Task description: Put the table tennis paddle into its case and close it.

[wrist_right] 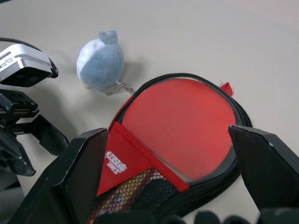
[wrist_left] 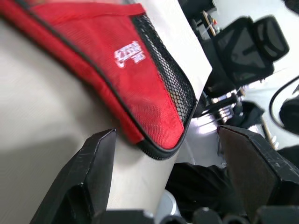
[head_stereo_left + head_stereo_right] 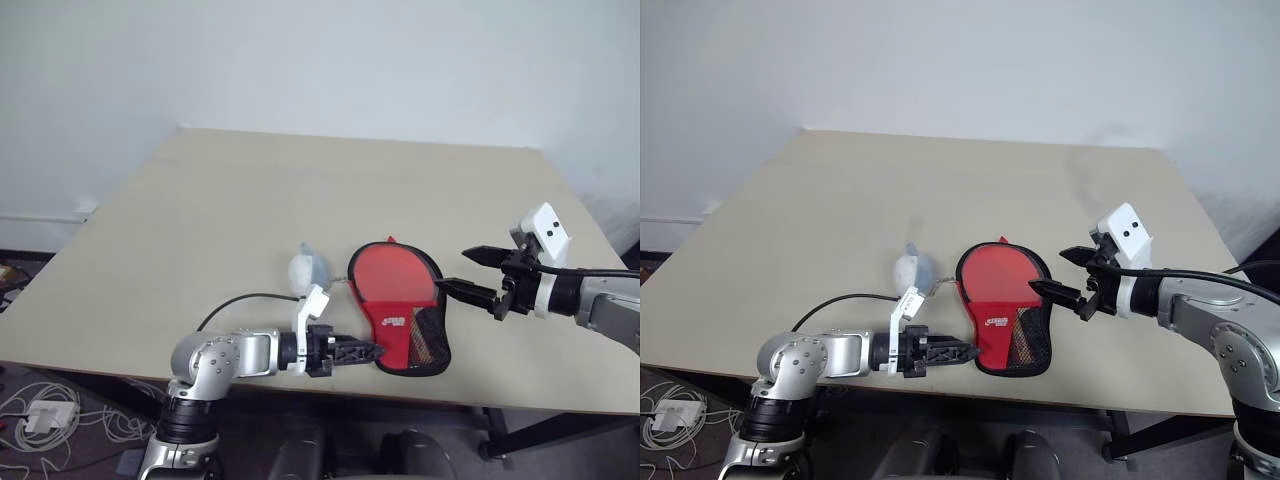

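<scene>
Jaws wide on right gripper, part open on left, flanking case [image 3: 420, 340]; paddle [image 3: 392, 275] in; next, zipping shut.

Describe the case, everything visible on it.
The case is a paddle-shaped fabric pouch, red with a white logo, a black mesh pocket and black edging. It lies flat near the table's front edge, covered at its round end by a clear window, with the paddle's red face showing inside. A pale blue plush is chained to it. Neither gripper touches it.
</scene>
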